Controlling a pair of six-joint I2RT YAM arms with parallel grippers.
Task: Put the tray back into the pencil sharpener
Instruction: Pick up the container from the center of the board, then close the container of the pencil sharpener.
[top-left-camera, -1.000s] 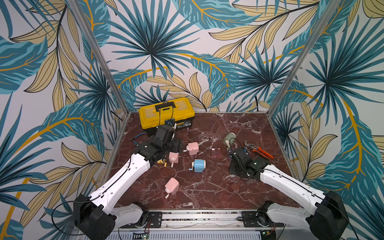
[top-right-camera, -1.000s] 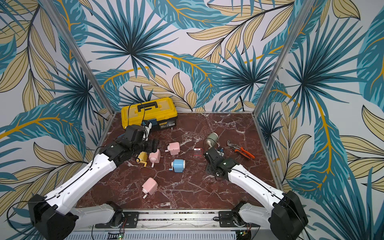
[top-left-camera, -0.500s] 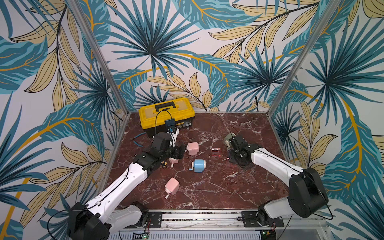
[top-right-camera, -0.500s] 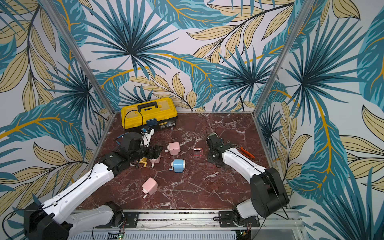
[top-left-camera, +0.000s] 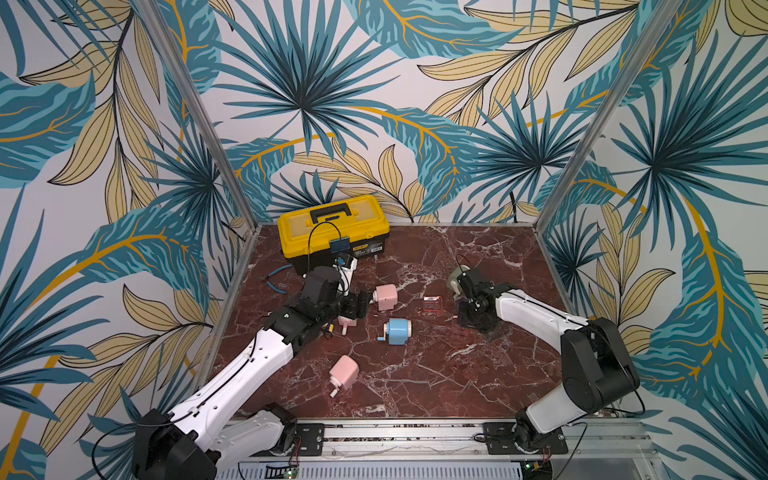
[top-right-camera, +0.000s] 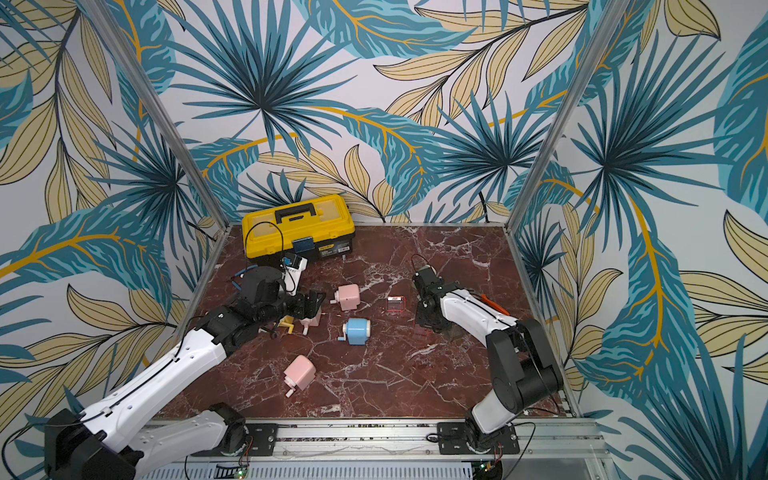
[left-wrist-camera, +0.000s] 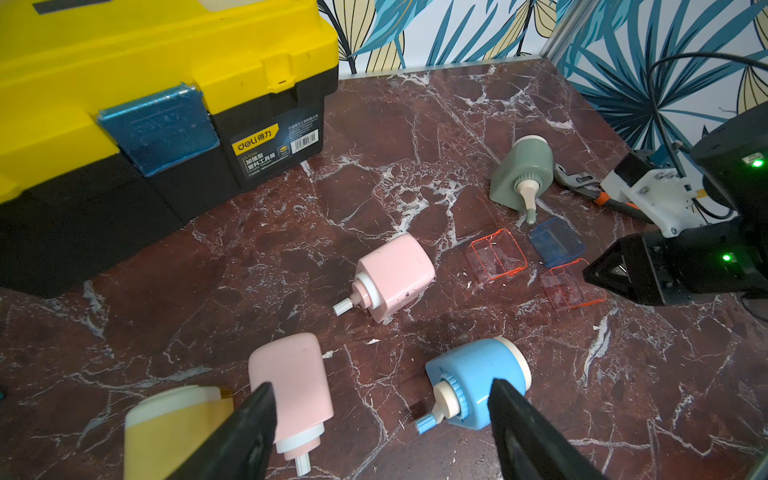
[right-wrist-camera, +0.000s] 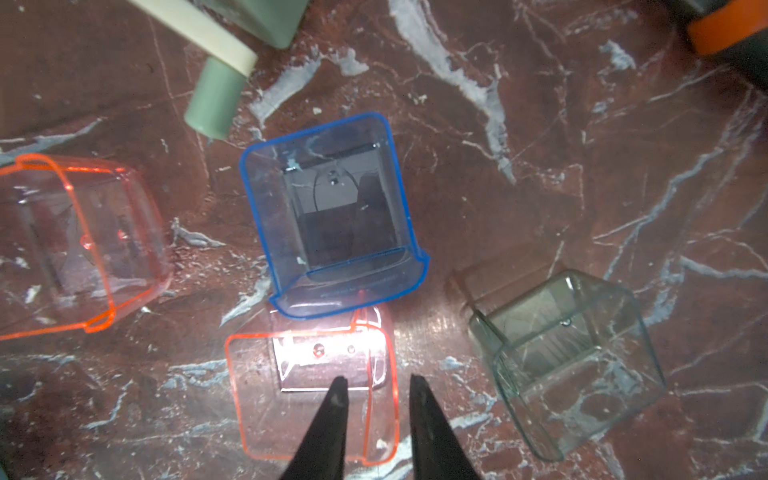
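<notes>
In the right wrist view my right gripper (right-wrist-camera: 376, 380) stands over a clear orange tray (right-wrist-camera: 291, 415) on the table. Its jaws are a narrow gap apart, straddling the tray's side wall without touching it. Close by lie a blue tray (right-wrist-camera: 332, 216), a second orange tray (right-wrist-camera: 75, 245) and a clear greenish tray (right-wrist-camera: 569, 361). My left gripper (left-wrist-camera: 380, 386) is open and empty, hovering between a pink pencil sharpener (left-wrist-camera: 291, 382) and a blue pencil sharpener (left-wrist-camera: 478, 374). Another pink sharpener (top-left-camera: 386, 296) lies further back.
A yellow toolbox (top-left-camera: 332, 232) stands at the back left, with blue-handled pliers (top-left-camera: 274, 278) beside it. A green sharpener (left-wrist-camera: 521, 174) and orange-handled pliers (top-right-camera: 492, 303) lie by the right arm. A third pink sharpener (top-left-camera: 344, 372) lies near the front, and a yellow one (left-wrist-camera: 166, 432) sits under the left arm.
The right arm has folded back and its gripper has come over the orange tray with its jaws narrowed. The left gripper has shifted a little to the right, towards the blue sharpener.
</notes>
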